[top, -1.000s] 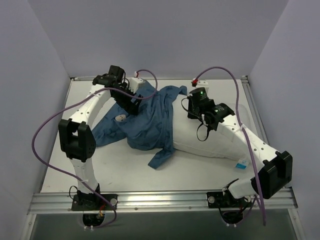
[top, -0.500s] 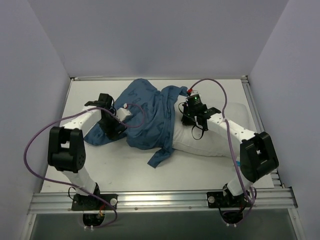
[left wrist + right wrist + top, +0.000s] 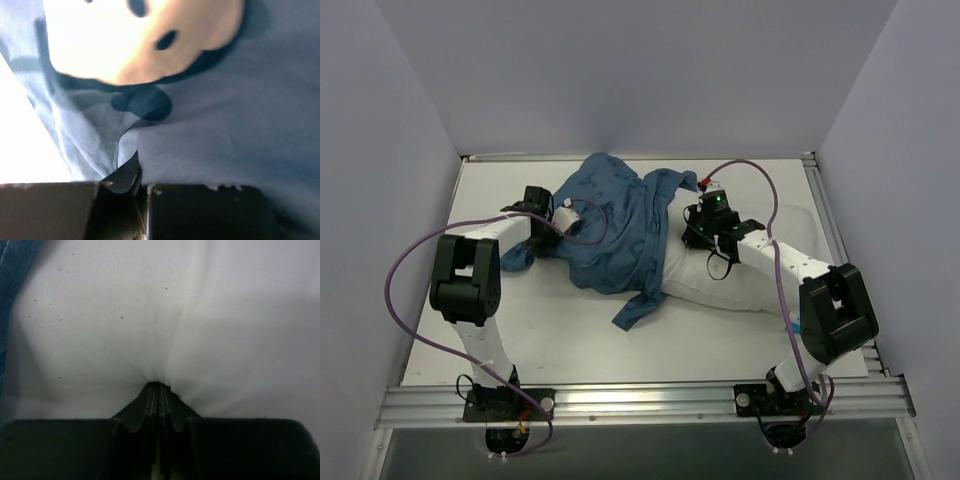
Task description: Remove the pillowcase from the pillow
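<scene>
The dark blue pillowcase [image 3: 615, 225] lies bunched over the left end of the white pillow [image 3: 745, 280], with a loose tail hanging toward the front. My left gripper [image 3: 548, 232] is low at the cover's left edge. In the left wrist view the gripper [image 3: 137, 167] is shut on a fold of the pillowcase [image 3: 225, 125], with a printed cartoon face [image 3: 140, 40] just above. My right gripper [image 3: 705, 218] presses on the pillow beside the cover's edge. In the right wrist view the gripper [image 3: 159, 387] is shut on a pinch of white pillow [image 3: 150, 315] fabric.
Grey walls close in the white table [image 3: 520, 340] on the left, back and right. A metal rail [image 3: 640, 400] runs along the near edge by the arm bases. Purple cables [image 3: 405, 270] loop off both arms.
My left arm has swung from the back of the cover down to its left edge, and its jaws have shut on the fabric. The right arm has stretched out low, holding the pillow.
</scene>
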Robot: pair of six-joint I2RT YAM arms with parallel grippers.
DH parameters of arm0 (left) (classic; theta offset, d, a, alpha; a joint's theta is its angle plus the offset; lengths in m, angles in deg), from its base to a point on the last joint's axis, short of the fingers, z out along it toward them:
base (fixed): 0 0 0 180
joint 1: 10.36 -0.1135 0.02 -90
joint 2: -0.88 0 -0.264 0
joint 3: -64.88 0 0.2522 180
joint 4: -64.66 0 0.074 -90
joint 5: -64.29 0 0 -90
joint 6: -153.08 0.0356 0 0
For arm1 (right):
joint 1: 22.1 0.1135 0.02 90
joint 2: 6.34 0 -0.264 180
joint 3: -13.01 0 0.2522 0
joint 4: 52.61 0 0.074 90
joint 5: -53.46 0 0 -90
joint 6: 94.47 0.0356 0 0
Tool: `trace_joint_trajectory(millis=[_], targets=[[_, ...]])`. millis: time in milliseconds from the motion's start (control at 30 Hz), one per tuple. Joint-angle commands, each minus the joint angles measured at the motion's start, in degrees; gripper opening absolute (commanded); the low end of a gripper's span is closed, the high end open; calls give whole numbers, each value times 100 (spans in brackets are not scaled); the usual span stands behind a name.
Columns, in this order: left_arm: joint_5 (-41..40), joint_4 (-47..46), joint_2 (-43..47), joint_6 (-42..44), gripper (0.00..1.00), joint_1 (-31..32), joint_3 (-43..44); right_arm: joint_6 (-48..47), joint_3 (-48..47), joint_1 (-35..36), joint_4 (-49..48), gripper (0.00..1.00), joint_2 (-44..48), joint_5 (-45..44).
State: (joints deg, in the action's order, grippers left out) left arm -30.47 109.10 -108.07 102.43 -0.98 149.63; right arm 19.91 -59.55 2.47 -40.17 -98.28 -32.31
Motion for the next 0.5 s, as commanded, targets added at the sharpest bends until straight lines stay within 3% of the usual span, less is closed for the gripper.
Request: trace_joint_trajectory(millis=[0,100,133,233,333,433,467], targets=[[-385,-457,-75,-322,2,-235,248,-91,624,-304,1142,0,-369,-282],[-299,-195,363,-744,2,-884,932,-144,783,-471,1239,0,-272,-344],[-489,-107,478,-745,2,-1225,1544,-162,818,-515,1257,0,-254,-335],[-1411,-341,1014,103,2,-1238,2452,-171,958,-656,1257,0,-184,-326],[-1484,-247,1349,353,2,-1264,3384,-188,1073,-805,1248,0,-88,-326],[-1415,288,1289,284,2,-1264,5175,-223,1195,-945,1310,0,35,-405],[-1345,516,1245,162,2,-1273,6129,-258,1240,-981,1310,0,62,-405]])
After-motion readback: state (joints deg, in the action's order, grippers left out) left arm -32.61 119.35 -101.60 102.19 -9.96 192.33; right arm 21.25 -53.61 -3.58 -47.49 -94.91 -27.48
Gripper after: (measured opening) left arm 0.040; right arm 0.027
